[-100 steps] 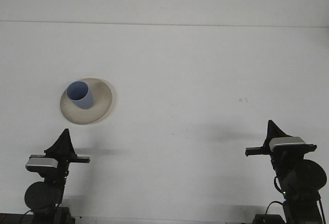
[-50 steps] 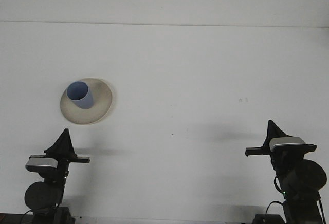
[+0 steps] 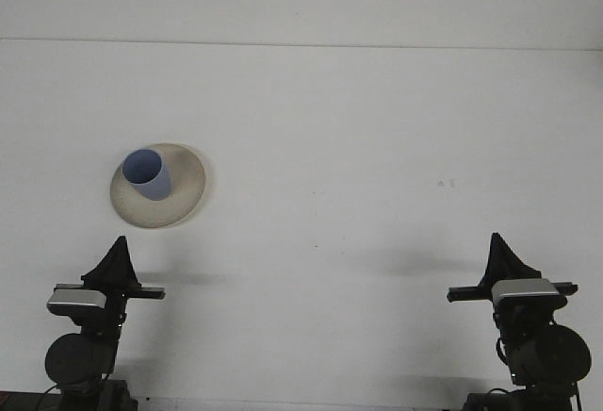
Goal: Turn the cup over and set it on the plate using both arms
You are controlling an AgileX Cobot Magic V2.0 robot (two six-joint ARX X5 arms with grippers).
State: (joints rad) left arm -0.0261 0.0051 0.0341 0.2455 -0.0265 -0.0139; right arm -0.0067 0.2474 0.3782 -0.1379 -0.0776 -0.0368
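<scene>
On the white bench (image 3: 358,147), at about ten o'clock, a blue cup (image 3: 147,173) already sits on the cream plate (image 3: 186,194), so the task looks finished, with both end effectors, left (image 3: 117,258) parked and right (image 3: 499,253) still moving, near the bottom edge holding nothing, whether parted or closed I cannot tell.

White table (image 3: 377,147), matte, plain surface, far edge meets the wall along a straight line near the top. Directly on it: one beige plate (image 3: 184,189), left of centre, flat on the surface, casting a thin shadow on its right side. Small dark speck (image 3: 446,183) right of centre, possibly a mark or stain, too small to tell.
</scene>
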